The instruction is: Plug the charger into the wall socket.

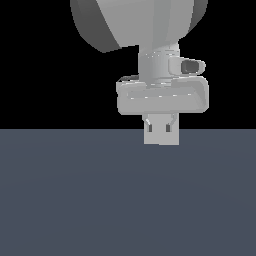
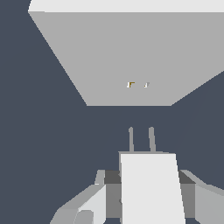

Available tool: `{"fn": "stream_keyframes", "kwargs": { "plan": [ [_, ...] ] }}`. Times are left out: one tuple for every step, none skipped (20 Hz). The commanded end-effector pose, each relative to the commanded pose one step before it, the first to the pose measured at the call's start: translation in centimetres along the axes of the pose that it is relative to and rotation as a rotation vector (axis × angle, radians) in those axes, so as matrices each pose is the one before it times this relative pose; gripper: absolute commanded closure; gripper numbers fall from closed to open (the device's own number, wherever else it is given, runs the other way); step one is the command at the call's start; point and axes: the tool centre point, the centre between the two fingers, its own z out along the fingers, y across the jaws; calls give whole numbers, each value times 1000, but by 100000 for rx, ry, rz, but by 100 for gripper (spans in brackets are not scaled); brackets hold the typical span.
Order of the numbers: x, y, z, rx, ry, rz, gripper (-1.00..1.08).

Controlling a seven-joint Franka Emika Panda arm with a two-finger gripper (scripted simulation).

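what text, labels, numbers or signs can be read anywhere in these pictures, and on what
None: no readable text, number or sign appears in either view.
The charger, held in the end effector, is plain off-white with two bare prongs.
The wall socket is plain light grey; its only marks are two tiny holes at the centre, not writing.
The arm's casing in the exterior view carries no label either.

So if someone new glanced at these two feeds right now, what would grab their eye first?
In the wrist view, the wall socket fills the far side as a big grey plate with two tiny holes at its centre. Facing it, apart from it, is the off-white charger between the tool's fingers, its two prongs aimed at the plate. In the exterior view, the tool hangs above the dark floor.
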Motion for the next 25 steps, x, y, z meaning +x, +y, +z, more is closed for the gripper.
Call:
{"fn": "stream_keyframes", "kwargs": {
  "plan": [
    [8, 25, 8, -20, -15, 42, 108],
    [18, 0, 5, 0, 0, 0, 108],
    [53, 1, 16, 0, 0, 0, 108],
    [89, 1, 26, 0, 0, 0, 108],
    [124, 1, 37, 0, 0, 0, 108],
    [159, 2, 47, 0, 0, 0, 108],
    [195, 1, 57, 0, 0, 0, 108],
    [228, -11, 64, 47, -2, -13, 108],
    [264, 1, 78, 0, 0, 0, 108],
    [298, 1, 88, 0, 0, 0, 108],
    [331, 1, 97, 0, 0, 0, 108],
    [363, 1, 107, 0, 0, 0, 108],
    [394, 1, 116, 0, 0, 0, 108],
    [385, 1, 113, 0, 0, 0, 108],
    [348, 0, 102, 0, 0, 0, 108],
    [312, 0, 91, 0, 0, 0, 108],
    [276, 0, 81, 0, 0, 0, 108],
    [241, -1, 70, 0, 0, 0, 108],
    [206, -1, 60, 0, 0, 0, 108],
    [172, -2, 50, 0, 0, 0, 108],
    [139, -3, 40, 0, 0, 0, 108],
    [107, 24, 49, -3, -27, 41, 108],
    [73, -4, 21, 0, 0, 0, 108],
    [41, -4, 12, 0, 0, 0, 108],
    [12, -2, 3, 0, 0, 0, 108]
  ]
}}
